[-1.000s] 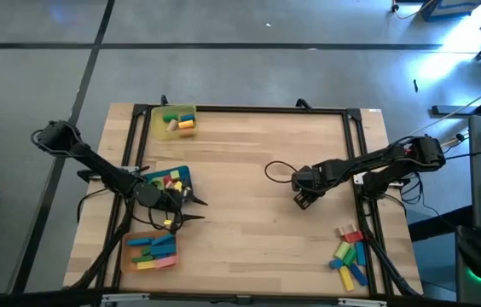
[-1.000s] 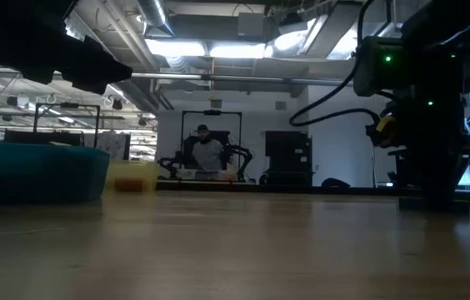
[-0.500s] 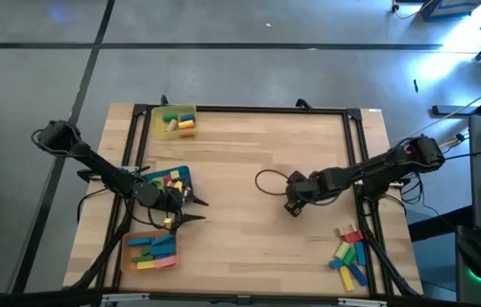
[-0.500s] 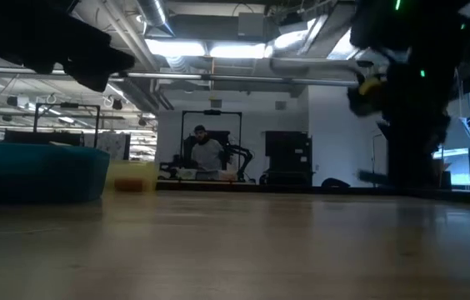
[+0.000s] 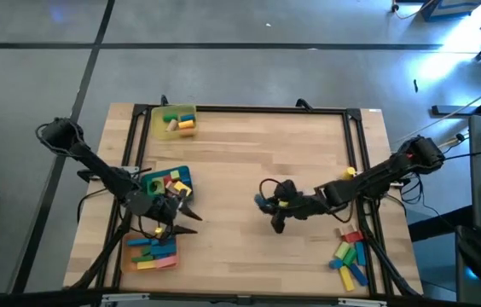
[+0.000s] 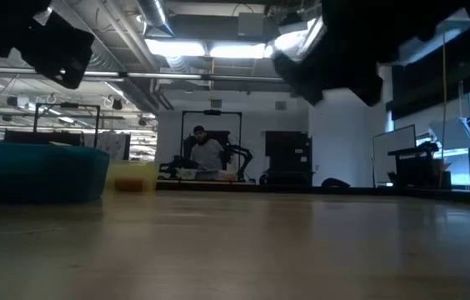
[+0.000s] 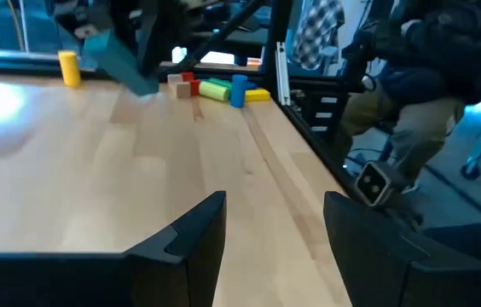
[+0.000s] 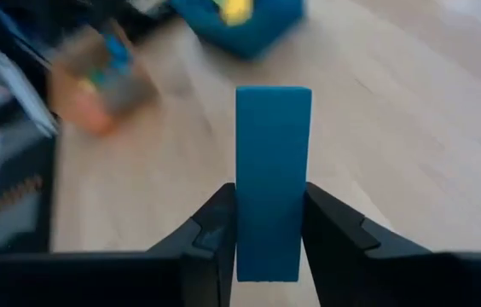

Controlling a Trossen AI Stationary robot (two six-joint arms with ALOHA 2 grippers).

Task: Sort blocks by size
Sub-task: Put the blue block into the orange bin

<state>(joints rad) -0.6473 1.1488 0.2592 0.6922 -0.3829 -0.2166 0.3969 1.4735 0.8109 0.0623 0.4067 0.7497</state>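
Right gripper (image 8: 264,243) clamps a long blue block (image 8: 272,179) lengthwise above mid-table, likely for a tray drop; left gripper (image 7: 273,226), fingers parted and empty, waits between blue tray (image 5: 182,176) and orange tray (image 5: 125,255)

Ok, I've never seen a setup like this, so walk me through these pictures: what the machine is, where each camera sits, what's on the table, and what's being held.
This is a robot with two dark arms at a wooden table, each ending in a two-finger hand. One camera looks straight down, one sits at tabletop level, and one rides on each wrist.

From above, three trays stand on the left: a yellow tray, a blue tray and an orange tray, each with coloured blocks inside. A loose pile of blocks lies at the near right.

The right hand is over mid-table and grips a long blue block between its fingers. The left hand hangs between the blue and orange trays, fingers apart and empty.
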